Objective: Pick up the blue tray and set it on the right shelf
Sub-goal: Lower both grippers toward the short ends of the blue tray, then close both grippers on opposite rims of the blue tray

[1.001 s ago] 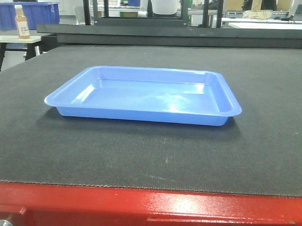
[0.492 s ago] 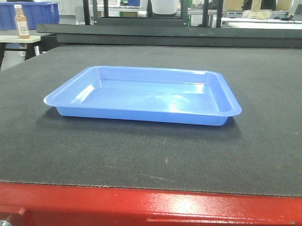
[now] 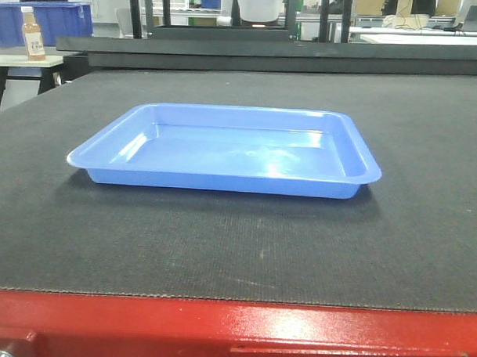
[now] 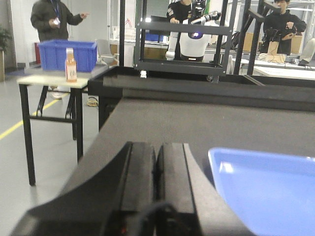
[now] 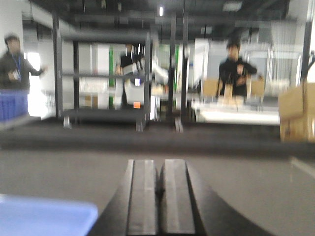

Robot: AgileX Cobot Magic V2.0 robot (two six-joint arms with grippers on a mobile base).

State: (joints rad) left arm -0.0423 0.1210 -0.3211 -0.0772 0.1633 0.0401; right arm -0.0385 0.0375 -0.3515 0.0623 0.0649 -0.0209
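Barely anything has moved since a second ago: the blue tray (image 3: 224, 150) only reaches a touch further left in the front view, and it is untouched.
From the front, the tray lies flat and empty on the dark mat of the red-framed tabletop (image 3: 220, 248), with a bottle (image 3: 32, 32) and a deep blue bin (image 3: 68, 20) on a separate table far behind at the left. The left wrist view shows the left pincer (image 4: 156, 147) with its fingers pressed together on nothing, and the tray's corner lies to its right, apart from it. The right wrist view is blurred, but the right pincer (image 5: 158, 164) seems likewise closed and empty, with the tray's corner low at the left.
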